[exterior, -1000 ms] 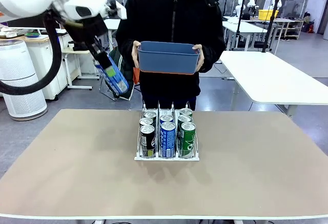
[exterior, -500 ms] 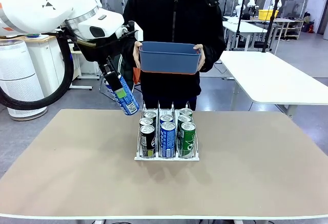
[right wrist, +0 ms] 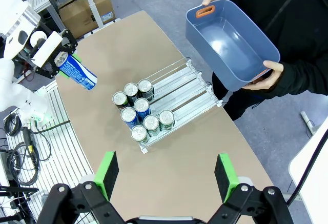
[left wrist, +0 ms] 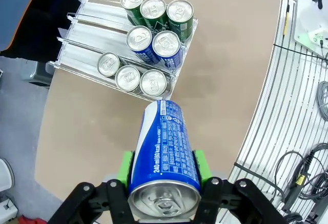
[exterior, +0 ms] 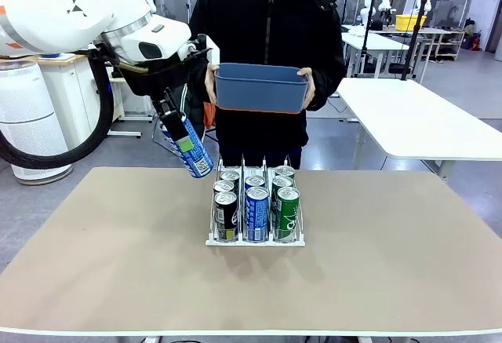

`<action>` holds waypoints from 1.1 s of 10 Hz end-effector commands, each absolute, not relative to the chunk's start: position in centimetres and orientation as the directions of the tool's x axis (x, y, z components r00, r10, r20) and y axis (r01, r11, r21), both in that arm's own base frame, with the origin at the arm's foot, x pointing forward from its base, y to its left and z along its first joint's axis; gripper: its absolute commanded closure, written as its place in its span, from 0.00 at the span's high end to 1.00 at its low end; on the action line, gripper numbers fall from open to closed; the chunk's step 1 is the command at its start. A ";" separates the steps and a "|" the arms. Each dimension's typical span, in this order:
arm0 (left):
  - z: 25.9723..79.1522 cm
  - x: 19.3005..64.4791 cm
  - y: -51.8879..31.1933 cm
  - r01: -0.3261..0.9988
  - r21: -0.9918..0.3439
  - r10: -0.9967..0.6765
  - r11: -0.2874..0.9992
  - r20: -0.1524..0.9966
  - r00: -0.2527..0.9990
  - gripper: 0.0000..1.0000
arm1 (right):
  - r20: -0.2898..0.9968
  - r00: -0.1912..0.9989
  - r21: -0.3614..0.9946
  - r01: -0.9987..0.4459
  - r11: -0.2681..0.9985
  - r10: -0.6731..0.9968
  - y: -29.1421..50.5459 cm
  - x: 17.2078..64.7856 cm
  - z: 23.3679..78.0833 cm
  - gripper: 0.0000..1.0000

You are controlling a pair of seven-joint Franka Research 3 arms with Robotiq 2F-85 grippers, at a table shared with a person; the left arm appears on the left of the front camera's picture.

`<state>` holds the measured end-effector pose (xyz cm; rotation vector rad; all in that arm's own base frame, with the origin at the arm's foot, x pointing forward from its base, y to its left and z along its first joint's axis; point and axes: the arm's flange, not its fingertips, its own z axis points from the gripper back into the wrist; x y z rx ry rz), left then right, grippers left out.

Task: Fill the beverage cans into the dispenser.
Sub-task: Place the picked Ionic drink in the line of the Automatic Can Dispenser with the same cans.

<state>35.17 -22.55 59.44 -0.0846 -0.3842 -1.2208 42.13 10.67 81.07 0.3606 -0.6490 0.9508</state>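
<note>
My left gripper point(exterior: 182, 135) is shut on a blue beverage can point(exterior: 190, 148), tilted in the air just left of and behind the dispenser point(exterior: 255, 240). In the left wrist view the green pads point(left wrist: 201, 163) clamp the blue can point(left wrist: 164, 147) above the table, with the dispenser point(left wrist: 87, 26) beyond it. Its lanes hold several cans point(left wrist: 154, 34): three green, two blue, three silver-topped dark ones, crowded at the front end. My right gripper point(right wrist: 167, 171) is open high above the table and looks down on the dispenser point(right wrist: 189, 88) and the cans point(right wrist: 141, 112).
A person at the far side holds an empty blue tub point(exterior: 259, 88) with both hands, above and behind the dispenser; the tub point(right wrist: 230, 44) is upright. The tan table point(exterior: 376, 264) has free room on both sides of the rack.
My left arm has swung right and down with the blue can, closer to the dispenser's rear left corner. Over the last half second it has barely moved. The tub is steady.
</note>
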 end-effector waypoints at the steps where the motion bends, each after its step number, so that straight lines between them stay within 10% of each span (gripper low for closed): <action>1: 59.7 35.3 -25.1 0.909 0.156 -0.893 0.387 0.309 0.327 0.57 | 0.655 0.414 0.006 -0.840 0.543 0.633 10.6 42.0 81.1 1.00; 11: 51.8 31.6 -36.1 0.941 0.275 -0.961 0.199 0.241 0.133 0.57 | 0.655 0.414 0.006 -0.840 0.543 0.633 10.6 42.0 81.1 1.00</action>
